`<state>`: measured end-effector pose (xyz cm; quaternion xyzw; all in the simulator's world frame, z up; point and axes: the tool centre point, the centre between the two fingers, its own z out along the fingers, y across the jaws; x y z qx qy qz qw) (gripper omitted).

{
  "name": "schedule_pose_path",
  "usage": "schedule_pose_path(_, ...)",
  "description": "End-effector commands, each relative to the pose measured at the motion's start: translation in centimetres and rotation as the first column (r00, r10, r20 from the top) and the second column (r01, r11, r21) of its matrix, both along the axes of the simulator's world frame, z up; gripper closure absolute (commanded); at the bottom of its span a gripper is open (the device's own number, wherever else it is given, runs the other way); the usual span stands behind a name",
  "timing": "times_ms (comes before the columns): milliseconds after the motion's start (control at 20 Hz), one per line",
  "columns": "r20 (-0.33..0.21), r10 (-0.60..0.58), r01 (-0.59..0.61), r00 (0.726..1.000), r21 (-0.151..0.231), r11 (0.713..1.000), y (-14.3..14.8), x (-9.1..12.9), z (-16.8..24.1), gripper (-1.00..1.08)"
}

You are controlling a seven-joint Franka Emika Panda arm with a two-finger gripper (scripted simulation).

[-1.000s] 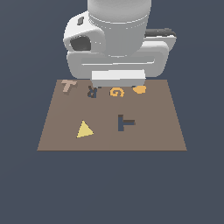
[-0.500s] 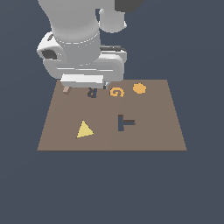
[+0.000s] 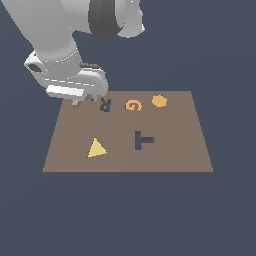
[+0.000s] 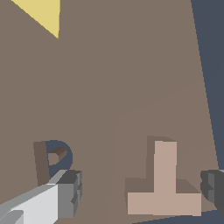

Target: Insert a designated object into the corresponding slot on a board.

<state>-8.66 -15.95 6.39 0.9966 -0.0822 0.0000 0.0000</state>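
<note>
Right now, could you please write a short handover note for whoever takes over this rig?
Gripper: open, low over the board's far corner on the exterior view's left, fingers either side of the T block, not closed on it.
T block: flat on the board, beside the R.
Slot: empty, mid-board, to the exterior view's right of the triangle.
Done: gripper lined up on the block.
Left: close, lift, carry to the slot, align, insert.

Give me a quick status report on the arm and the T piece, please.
Gripper open, fingers straddling the T block, not closed. T slot empty. Nothing blocking the route across the board.
</note>
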Motion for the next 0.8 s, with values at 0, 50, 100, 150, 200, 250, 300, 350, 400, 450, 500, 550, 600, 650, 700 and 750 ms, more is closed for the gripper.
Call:
schedule_pose_path(0,0.0,-0.012,0.012,1.0,-0.001,1.0,-1.2,-0.7,-0.8,-0.92)
schedule_pose_path(50,0.0,-0.016,0.016,1.0,-0.001,1.0,-1.6,-0.9,-1.0,-0.92)
schedule_pose_path(100,0.0,-0.019,0.019,1.0,-0.001,1.0,-1.8,-1.0,-1.2,-0.92)
schedule_pose_path(150,0.0,-0.02,0.02,1.0,-0.001,1.0,-2.0,-1.1,-1.3,-0.92)
schedule_pose_path(200,0.0,-0.022,0.022,1.0,-0.001,1.0,-2.1,-1.2,-1.3,-0.92)
schedule_pose_path(250,0.0,-0.022,0.022,1.0,-0.001,1.0,-2.1,-1.2,-1.4,-0.92)
schedule_pose_path(300,-0.001,-0.022,0.022,1.0,-0.001,1.0,-2.0,-1.1,-1.3,-0.92)
schedule_pose_path(350,-0.001,-0.022,0.022,1.0,-0.001,1.0,-2.0,-1.1,-1.3,-0.92)
schedule_pose_path(400,-0.001,-0.022,0.022,1.0,-0.001,1.0,-2.0,-1.1,-1.4,-0.92)
schedule_pose_path(450,-0.001,-0.022,0.022,1.0,-0.001,1.0,-2.0,-1.1,-1.5,-0.92)
schedule_pose_path(500,-0.001,-0.022,0.022,1.0,-0.001,1.0,-2.1,-1.1,-1.8,-0.92)
schedule_pose_path(550,-0.001,-0.022,0.022,1.0,0.0,1.0,-2.1,-1.1,-2.0,-0.92)
schedule_pose_path(600,-0.001,-0.022,0.022,1.0,0.0,1.0,-2.1,-1.1,-2.3,-0.92)
schedule_pose_path(650,-0.001,-0.022,0.022,1.0,0.0,1.0,-2.1,-1.1,-2.7,-0.92)
schedule_pose_path(700,-0.001,-0.022,0.022,1.0,0.0,1.0,-2.1,-1.1,-2.9,-0.92)
schedule_pose_path(750,-0.001,-0.022,0.022,1.0,0.0,1.0,-2.1,-1.2,-3.1,-0.92)
